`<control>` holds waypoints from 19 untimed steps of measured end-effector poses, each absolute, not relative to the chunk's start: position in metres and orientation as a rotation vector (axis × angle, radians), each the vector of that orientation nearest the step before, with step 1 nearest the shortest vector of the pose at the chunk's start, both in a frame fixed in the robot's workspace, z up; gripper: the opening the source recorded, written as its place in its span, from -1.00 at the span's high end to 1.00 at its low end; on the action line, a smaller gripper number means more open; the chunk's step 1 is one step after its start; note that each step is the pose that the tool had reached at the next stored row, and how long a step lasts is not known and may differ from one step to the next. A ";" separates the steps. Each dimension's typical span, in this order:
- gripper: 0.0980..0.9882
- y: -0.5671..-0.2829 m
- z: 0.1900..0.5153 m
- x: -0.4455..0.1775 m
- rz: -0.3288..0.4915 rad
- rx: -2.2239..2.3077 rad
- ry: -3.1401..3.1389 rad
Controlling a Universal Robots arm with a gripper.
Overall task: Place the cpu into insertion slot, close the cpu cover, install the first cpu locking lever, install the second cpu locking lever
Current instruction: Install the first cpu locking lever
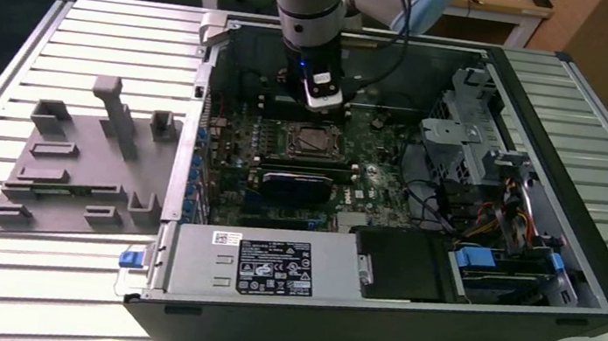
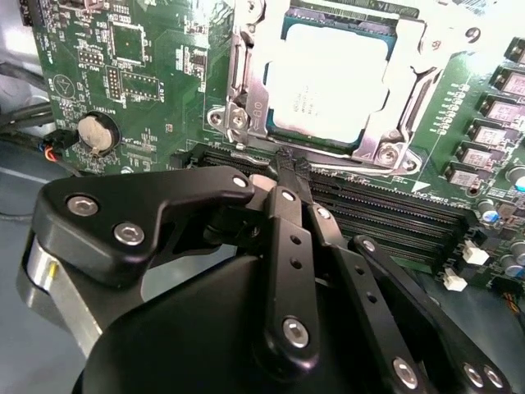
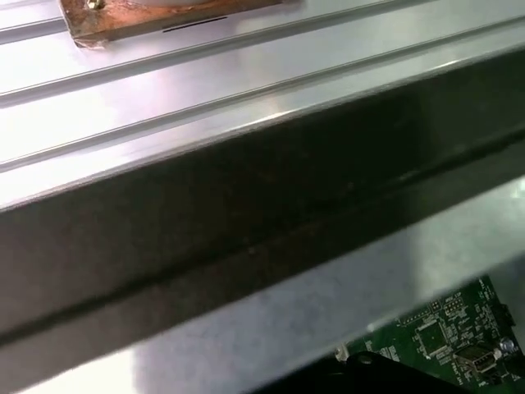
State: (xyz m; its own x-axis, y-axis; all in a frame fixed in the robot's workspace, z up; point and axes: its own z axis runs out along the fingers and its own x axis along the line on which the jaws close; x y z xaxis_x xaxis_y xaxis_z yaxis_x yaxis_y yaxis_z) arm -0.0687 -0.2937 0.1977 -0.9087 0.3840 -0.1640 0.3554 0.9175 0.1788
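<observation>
I read the motherboard (image 2: 148, 74) green, the cpu (image 2: 328, 82) dull silver-beige, the cpu cover (image 2: 244, 90) bright silver, the tool (image 2: 289, 168) black, the worktop (image 1: 122, 32) silver-striped

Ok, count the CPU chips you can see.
1. The cpu lies framed by the cpu cover, beside the memory slots; the hand hides some of the board.

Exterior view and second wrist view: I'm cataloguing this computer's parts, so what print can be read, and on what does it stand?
Power supply, black label: rows of print, too small to read.
White sticker beside that label: too small to read.
cpu top, second wrist view: faint marks washed out by glare, unreadable.
Motherboard, white markings: too small to read.
No text can be quoted.
</observation>
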 end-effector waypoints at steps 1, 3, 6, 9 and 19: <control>0.99 -0.294 0.197 -0.069 0.213 0.566 2.882; 0.99 -0.294 0.197 -0.068 0.210 0.574 2.880; 0.99 -0.294 0.196 -0.068 0.206 0.582 2.877; 0.99 -0.294 0.196 -0.067 0.201 0.586 2.876; 0.99 -0.294 0.195 -0.062 0.193 0.618 2.868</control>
State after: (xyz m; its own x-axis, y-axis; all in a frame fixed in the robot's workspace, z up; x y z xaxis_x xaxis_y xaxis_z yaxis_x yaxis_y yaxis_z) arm -0.0621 -0.2938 0.1949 -0.8923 0.4188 -0.1682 0.3926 0.9041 0.1687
